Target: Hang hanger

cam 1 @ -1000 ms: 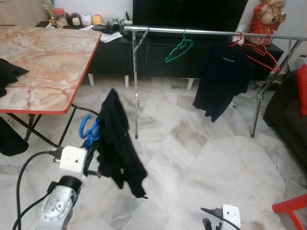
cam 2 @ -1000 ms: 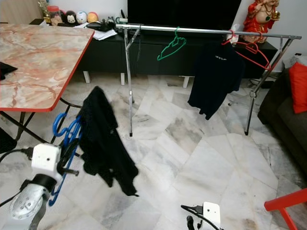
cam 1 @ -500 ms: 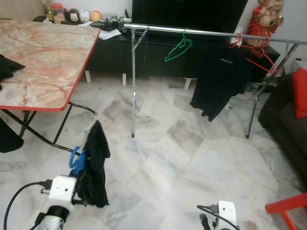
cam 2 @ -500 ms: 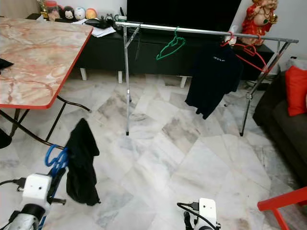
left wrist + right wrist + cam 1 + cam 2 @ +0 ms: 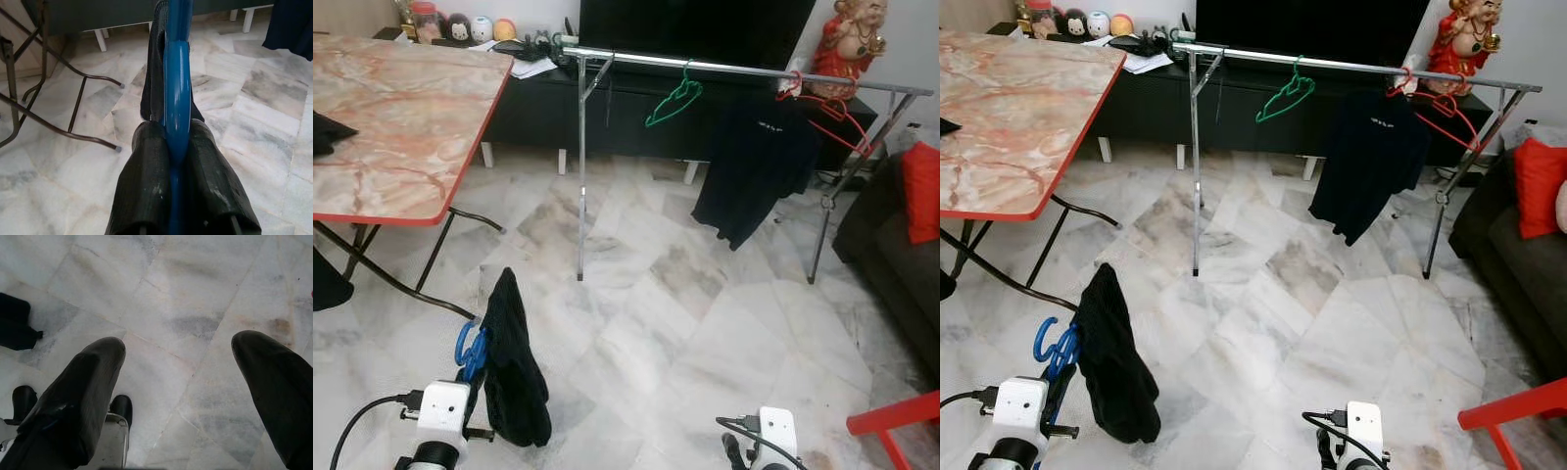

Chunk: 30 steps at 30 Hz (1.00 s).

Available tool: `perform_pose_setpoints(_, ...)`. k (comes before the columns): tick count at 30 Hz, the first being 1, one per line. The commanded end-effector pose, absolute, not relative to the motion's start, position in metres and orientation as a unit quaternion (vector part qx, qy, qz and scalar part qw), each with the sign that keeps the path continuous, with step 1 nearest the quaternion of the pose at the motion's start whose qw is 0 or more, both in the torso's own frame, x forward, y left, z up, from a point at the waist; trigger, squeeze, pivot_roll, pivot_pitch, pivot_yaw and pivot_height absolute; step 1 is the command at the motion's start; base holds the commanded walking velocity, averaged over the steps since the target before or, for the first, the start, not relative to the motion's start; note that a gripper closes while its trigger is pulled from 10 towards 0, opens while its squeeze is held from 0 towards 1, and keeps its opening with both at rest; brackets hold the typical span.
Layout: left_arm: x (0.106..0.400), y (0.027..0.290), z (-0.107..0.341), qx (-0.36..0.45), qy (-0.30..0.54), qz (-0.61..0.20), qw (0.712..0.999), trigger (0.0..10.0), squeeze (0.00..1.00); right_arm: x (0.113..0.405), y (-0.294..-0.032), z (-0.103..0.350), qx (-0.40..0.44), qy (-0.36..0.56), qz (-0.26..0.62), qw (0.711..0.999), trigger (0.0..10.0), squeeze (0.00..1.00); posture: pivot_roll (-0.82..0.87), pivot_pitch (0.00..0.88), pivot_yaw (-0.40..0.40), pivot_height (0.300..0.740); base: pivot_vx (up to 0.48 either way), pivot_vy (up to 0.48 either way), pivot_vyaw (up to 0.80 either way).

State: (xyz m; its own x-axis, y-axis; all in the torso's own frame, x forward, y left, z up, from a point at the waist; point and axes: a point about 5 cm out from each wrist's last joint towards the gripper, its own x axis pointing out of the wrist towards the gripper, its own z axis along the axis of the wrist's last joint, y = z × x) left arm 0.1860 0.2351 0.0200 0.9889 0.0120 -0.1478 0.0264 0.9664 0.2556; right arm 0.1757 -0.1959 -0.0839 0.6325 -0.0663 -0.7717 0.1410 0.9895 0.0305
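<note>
The blue hanger (image 5: 470, 345) is mostly covered by the black garment (image 5: 514, 367) draped over it; its hook and part of its body are seen. In the left wrist view its top is cut by the frame edge. The left hand (image 5: 177, 191) is cropped at the frame's lower edge. The right hand (image 5: 183, 396) is cut off at both fingertips' bases. The bench (image 5: 401, 108) is cropped on its left. The red hanger (image 5: 827, 108) is partly hidden behind the black shirt (image 5: 754, 162). Small items on the TV cabinet (image 5: 538, 98) are too small to identify.

A marble-topped table (image 5: 401, 117), a red figurine (image 5: 847, 44), perhaps a sofa (image 5: 901, 245).
</note>
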Motion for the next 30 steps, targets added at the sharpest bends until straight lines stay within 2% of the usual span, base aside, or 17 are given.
perform_pose_setpoints(1,0.191,0.234,0.027,0.138,0.051,-0.016,0.989,10.0,0.00,0.176,-0.199,-0.083,0.044,0.422,-0.065,0.903,10.0,0.00,0.11,0.024,-0.146,0.740,0.000,0.000,0.00)
perform_pose_setpoints(16,0.204,0.250,0.037,0.149,0.042,-0.027,0.988,10.0,0.00,0.169,-0.191,-0.088,0.070,0.429,-0.096,0.895,10.0,0.00,0.11,0.004,-0.053,0.740,0.000,0.000,0.00)
perform_pose_setpoints(30,0.233,0.236,0.038,0.137,0.033,-0.055,0.989,10.0,0.00,0.169,-0.205,-0.085,0.073,0.416,-0.134,0.896,10.0,0.00,0.03,0.000,-0.028,0.740,0.000,0.000,0.00)
